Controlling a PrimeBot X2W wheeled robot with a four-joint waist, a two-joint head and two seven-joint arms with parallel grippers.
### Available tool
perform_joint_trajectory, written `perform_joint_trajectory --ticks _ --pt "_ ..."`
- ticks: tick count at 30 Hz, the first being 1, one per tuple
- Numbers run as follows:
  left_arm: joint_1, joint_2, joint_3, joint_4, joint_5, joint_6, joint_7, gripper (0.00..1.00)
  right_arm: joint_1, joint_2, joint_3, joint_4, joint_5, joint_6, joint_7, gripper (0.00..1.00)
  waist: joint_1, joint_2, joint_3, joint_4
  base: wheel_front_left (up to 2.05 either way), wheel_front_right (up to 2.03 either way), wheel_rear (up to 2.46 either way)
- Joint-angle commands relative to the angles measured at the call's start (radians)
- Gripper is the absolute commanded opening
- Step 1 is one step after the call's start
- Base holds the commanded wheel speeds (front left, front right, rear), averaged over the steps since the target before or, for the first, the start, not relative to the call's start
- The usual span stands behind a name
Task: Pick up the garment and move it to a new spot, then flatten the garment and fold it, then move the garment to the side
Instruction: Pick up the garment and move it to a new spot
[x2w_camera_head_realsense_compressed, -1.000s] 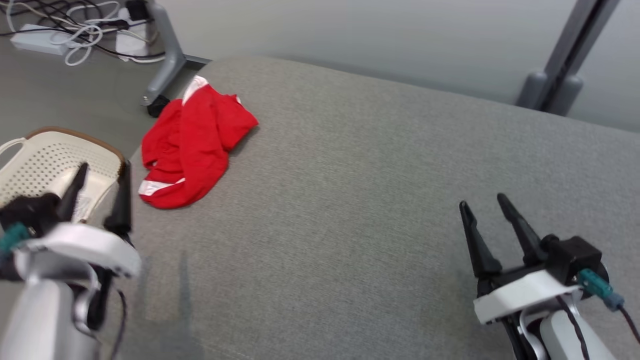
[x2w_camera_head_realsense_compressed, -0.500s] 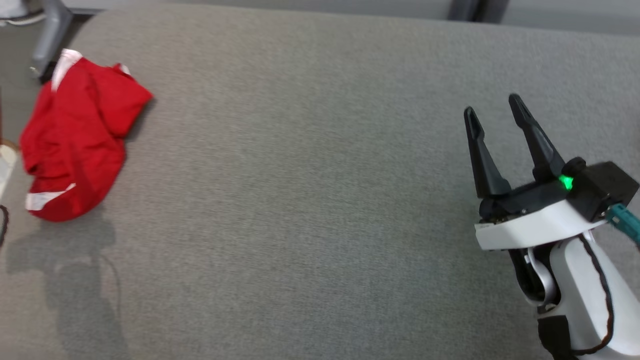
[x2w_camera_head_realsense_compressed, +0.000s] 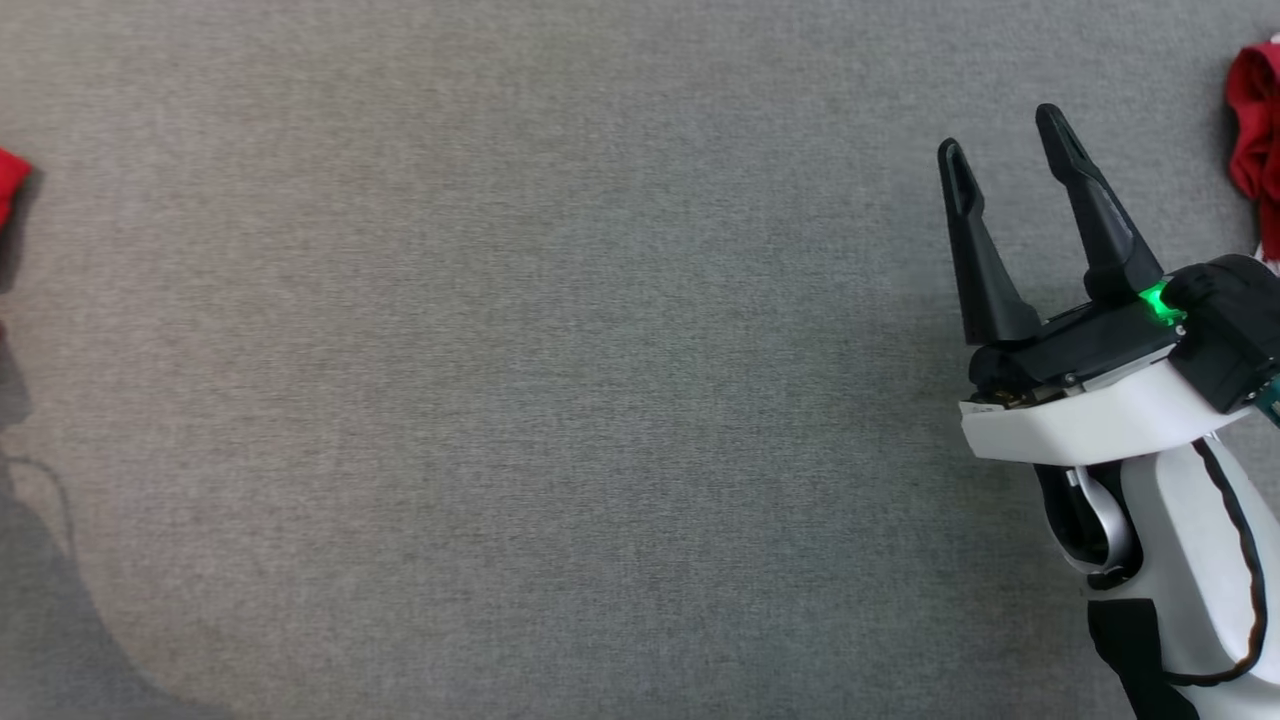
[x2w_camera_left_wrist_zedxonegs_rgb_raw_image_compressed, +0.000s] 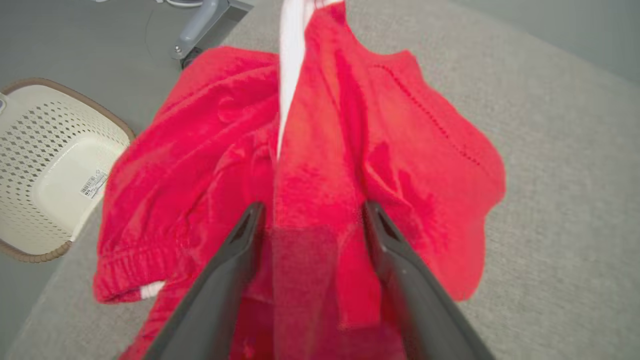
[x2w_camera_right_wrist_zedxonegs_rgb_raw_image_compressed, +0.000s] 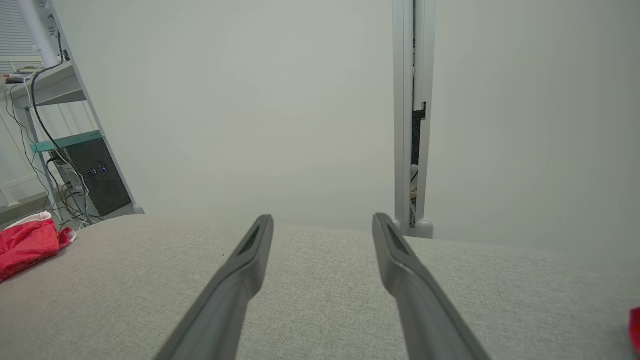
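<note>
The garment (x2w_camera_left_wrist_zedxonegs_rgb_raw_image_compressed: 350, 150) is red with a white band and lies crumpled near the corner of the grey padded surface (x2w_camera_left_wrist_zedxonegs_rgb_raw_image_compressed: 560, 165). My left gripper (x2w_camera_left_wrist_zedxonegs_rgb_raw_image_compressed: 314, 207) is open right over it, a dark finger on either side of a fold; I cannot tell whether they touch the cloth. In the head view a red sliver of the garment (x2w_camera_head_realsense_compressed: 6, 180) shows at the left edge. My right gripper (x2w_camera_head_realsense_compressed: 1000, 132) hangs open with nothing between its fingers at the right of the surface. The right wrist view has the right gripper (x2w_camera_right_wrist_zedxonegs_rgb_raw_image_compressed: 322, 219) over bare grey fabric, the garment (x2w_camera_right_wrist_zedxonegs_rgb_raw_image_compressed: 27, 242) far to its left.
Another piece of red cloth (x2w_camera_head_realsense_compressed: 1256, 130) lies at the head view's right edge, close to my right gripper. A cream perforated basket (x2w_camera_left_wrist_zedxonegs_rgb_raw_image_compressed: 45, 165) stands on the floor beside the surface's corner. A metal leg (x2w_camera_left_wrist_zedxonegs_rgb_raw_image_compressed: 200, 25), cables and a shelf (x2w_camera_right_wrist_zedxonegs_rgb_raw_image_compressed: 55, 150) lie beyond the surface.
The head camera has swung right and down, so the garment and left gripper slid out at the left and red cloth entered at the right. Both grippers stay open.
</note>
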Motion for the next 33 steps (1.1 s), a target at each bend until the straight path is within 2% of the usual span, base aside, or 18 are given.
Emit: perform_joint_trajectory --ticks 1,5,6,7,8,16,27,33 --pt "-0.004 0.002 -0.011 0.017 -0.018 0.0 0.023 1.0 0.001 -0.006 -0.007 -0.005 -0.006 0.0 -0.004 1.0 0.0 0.0 0.02 -0.022 0.0 0.0 0.0" --pt "0.008 -0.006 -0.059 0.055 -0.061 -0.001 0.112 1.0 0.014 -0.009 -0.018 -0.01 -0.009 0.0 -0.005 1.0 0.0 0.0 0.02 -0.022 0.0 0.0 0.0" --pt "0.008 -0.005 -0.068 0.055 -0.07 -0.001 0.116 0.78 0.015 -0.009 -0.021 -0.008 -0.009 0.0 -0.004 1.0 0.0 0.0 0.019 -0.021 0.0 0.0 0.0" --pt "0.008 -0.002 -0.075 0.053 -0.079 -0.001 0.113 0.44 0.017 -0.009 -0.023 -0.007 -0.01 0.0 -0.004 1.0 0.0 0.0 0.017 -0.019 0.0 0.0 0.0" --pt "0.009 0.0 -0.084 0.046 -0.085 -0.001 0.105 0.0 0.017 -0.008 -0.024 -0.004 -0.01 0.0 -0.004 1.0 0.0 0.0 0.014 -0.017 0.0 0.0 0.0" --pt "-0.012 0.06 -0.17 0.018 -0.088 -0.001 -0.033 0.0 0.009 0.011 -0.008 0.024 -0.003 0.0 -0.005 1.0 0.0 0.0 -0.05 -0.012 0.0 0.0 0.0" --pt "0.004 0.126 -0.402 -0.127 -0.12 -0.001 -0.073 0.0 0.108 0.051 -0.012 0.069 0.024 0.0 -0.005 1.0 0.0 0.0 -0.263 -0.041 0.0 0.0 0.0" --pt "0.0 0.136 -0.488 -0.23 -0.133 -0.001 -0.073 0.0 0.155 0.052 -0.025 0.081 0.032 0.0 -0.004 1.0 0.0 0.0 -0.348 -0.065 0.0 0.0 0.0"
